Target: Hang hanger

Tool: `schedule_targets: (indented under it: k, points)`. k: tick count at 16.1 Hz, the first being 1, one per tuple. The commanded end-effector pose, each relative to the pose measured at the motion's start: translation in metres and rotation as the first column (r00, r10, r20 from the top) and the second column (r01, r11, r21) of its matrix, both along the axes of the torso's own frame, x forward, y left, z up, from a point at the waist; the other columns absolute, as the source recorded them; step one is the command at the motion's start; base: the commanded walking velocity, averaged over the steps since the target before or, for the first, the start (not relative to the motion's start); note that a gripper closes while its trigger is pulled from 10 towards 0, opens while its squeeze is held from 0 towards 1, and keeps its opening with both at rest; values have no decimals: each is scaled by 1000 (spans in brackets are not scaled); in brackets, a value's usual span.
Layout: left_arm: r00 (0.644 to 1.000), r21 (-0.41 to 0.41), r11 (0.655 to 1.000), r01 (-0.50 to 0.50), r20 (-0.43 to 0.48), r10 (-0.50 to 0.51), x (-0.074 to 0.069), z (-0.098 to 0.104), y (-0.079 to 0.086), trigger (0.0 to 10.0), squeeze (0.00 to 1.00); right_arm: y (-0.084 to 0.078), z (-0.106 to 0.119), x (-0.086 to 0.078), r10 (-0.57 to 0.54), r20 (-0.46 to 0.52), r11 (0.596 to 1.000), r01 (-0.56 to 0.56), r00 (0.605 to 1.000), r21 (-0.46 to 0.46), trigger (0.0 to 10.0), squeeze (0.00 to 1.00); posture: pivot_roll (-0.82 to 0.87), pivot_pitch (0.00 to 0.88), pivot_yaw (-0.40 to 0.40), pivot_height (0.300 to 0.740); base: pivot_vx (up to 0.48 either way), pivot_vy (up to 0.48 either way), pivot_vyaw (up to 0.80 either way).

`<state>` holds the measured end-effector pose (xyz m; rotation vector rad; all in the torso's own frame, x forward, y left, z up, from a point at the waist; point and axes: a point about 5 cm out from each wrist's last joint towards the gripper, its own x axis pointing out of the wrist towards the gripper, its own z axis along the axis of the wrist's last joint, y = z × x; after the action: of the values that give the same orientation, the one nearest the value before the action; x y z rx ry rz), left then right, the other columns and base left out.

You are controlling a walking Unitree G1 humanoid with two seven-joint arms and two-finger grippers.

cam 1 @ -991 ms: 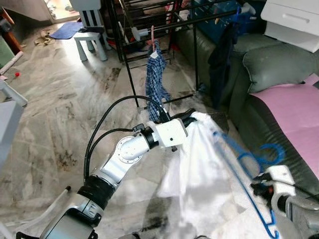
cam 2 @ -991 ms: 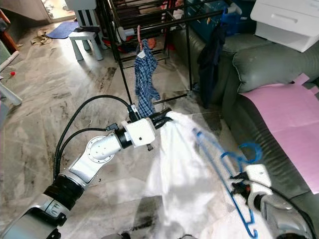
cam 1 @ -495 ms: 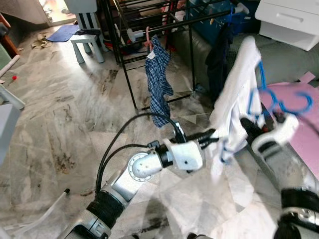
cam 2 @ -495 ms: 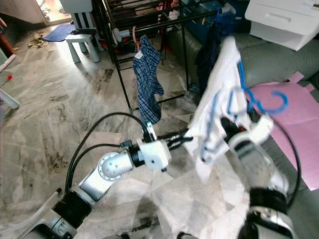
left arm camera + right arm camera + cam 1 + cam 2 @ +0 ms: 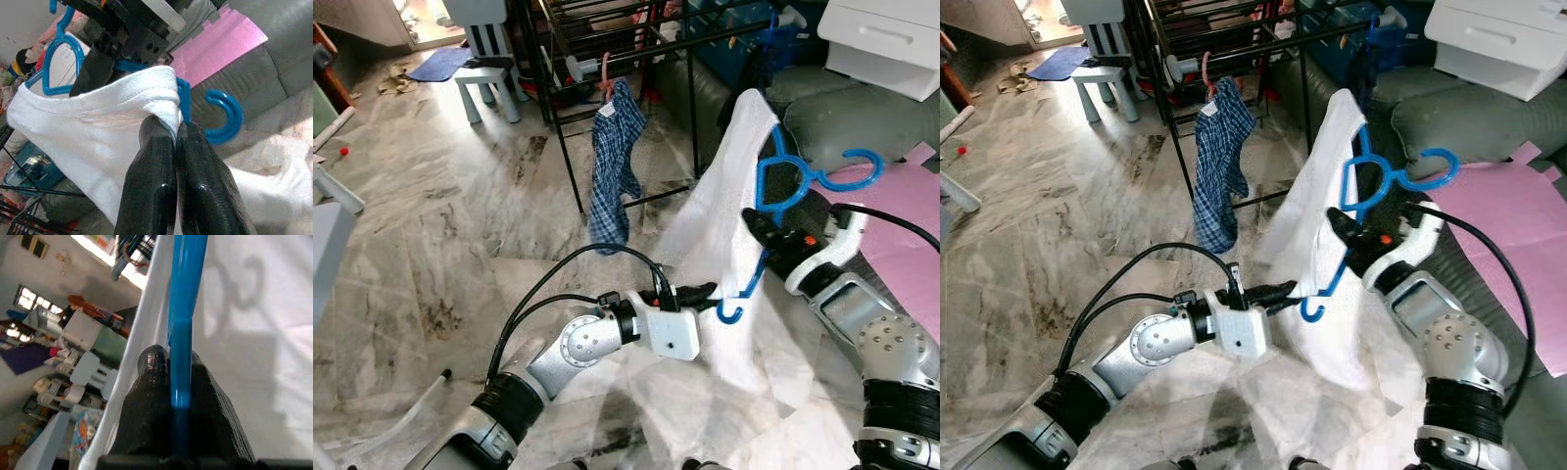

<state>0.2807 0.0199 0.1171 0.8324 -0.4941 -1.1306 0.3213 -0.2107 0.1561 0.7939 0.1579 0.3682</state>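
Floor: grey-veined marble tiles (image 5: 431,225), sunlit toward the rack.
Rack: black metal frame (image 5: 607,59) standing on the floor, with a plaid shirt (image 5: 612,162) hanging from it on a pink hook.
Sofa: dark grey (image 5: 842,127), right of the rack, a pink sheet (image 5: 911,225) on its seat.
Stool: pale (image 5: 489,78), left of the rack.
Hanger: blue (image 5: 783,186), raised in front of the rack, white cloth (image 5: 724,215) draped on it.
Right gripper: (image 5: 766,238) clamped on the hanger's bar.
Left gripper: (image 5: 703,291) pinching the cloth's hem beside the hanger's lower hook.
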Motion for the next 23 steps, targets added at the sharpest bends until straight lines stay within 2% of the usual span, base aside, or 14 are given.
schedule_targets:
  k: [1, 5, 6, 8, 9, 10, 12, 14, 17, 18, 20, 21, 22, 23]
  points:
    - [999, 42, 998, 44, 4, -44, -5, -7, -2, 10000, 0, -13, 21, 12, -142, 53, 990, 142, 988, 16, 10000, 0, -88, 108, 66, 740, 0, 0, 0]
    - [999, 49, 998, -30, -8, 31, 3, -14, 6, 10000, 0, -35, 39, 24, -376, 51, 922, 367, 925, 126, 10000, 0, -84, 102, 64, 740, 0, 0, 0]
    - [997, 57, 996, -74, 3, 74, 8, -15, 10, 10000, 0, -21, 45, 24, -287, 74, 946, 271, 955, 176, 10000, 0, -84, 102, 64, 740, 0, 0, 0]
    - [990, 58, 989, -138, 43, 136, 17, -14, 15, 10000, 0, 29, 42, 12, 63, 132, 998, -61, 989, -20, 10000, 0, -87, 100, 62, 740, 0, 0, 0]
    - [989, 51, 988, -142, 47, 140, 18, -13, 15, 10000, 0, 35, 32, 11, 99, 72, 992, -93, 992, -80, 10000, 0, -87, 100, 62, 740, 0, 0, 0]
    - [991, 44, 990, -131, 45, 129, 17, -12, 14, 10000, 0, 30, 21, 14, 27, 43, 977, -17, 999, -214, 10000, 0, -86, 101, 59, 740, 0, 0, 0]
    - [996, 9, 996, -85, 12, 85, 9, -14, 7, 10000, 0, -16, 26, 30, -323, 19, 943, 323, 946, -83, 10000, 0, -87, 101, 58, 740, 0, 0, 0]
    - [998, 5, 998, -67, 0, 67, 3, -19, 4, 10000, 0, -38, 37, 31, -430, 50, 901, 432, 901, -37, 10000, 0, -91, 101, 55, 740, 0, 0, 0]
    - [999, -10, 999, -46, -30, 45, -3, -23, 0, 10000, 0, -44, 47, 35, -422, 213, 826, 471, 881, -310, 10000, 0, -91, 101, 45, 740, 0, 0, 0]
    - [999, -11, 999, -41, -33, 41, -4, -24, 0, 10000, 0, -48, 45, 37, -470, 198, 810, 510, 860, -290, 10000, 0, -90, 101, 45, 740, 0, 0, 0]
    - [999, -16, 999, -36, -40, 36, -6, -25, -1, 10000, 0, -41, 50, 40, -492, 78, 868, 482, 867, 116, 10000, 0, -89, 104, 44, 740, 0, 0, 0]
    - [999, -20, 999, -39, -35, 39, -7, -24, -1, 10000, 0, -34, 54, 41, -461, 104, 885, 447, 881, 134, 10000, 0, -92, 102, 44, 740, 0, 0, 0]
    - [997, -49, 996, -81, 4, 81, -1, -19, 0, 10000, 0, -1, 47, 44, -255, 93, 967, 255, 963, 6, 10000, 0, -93, 103, 44, 740, 0, 0, 0]
    - [996, -64, 994, -85, 12, 86, 0, -15, -2, 10000, 0, 5, 40, 43, -227, 139, 952, 250, 964, -176, 10000, 0, -92, 102, 39, 740, 0, 0, 0]
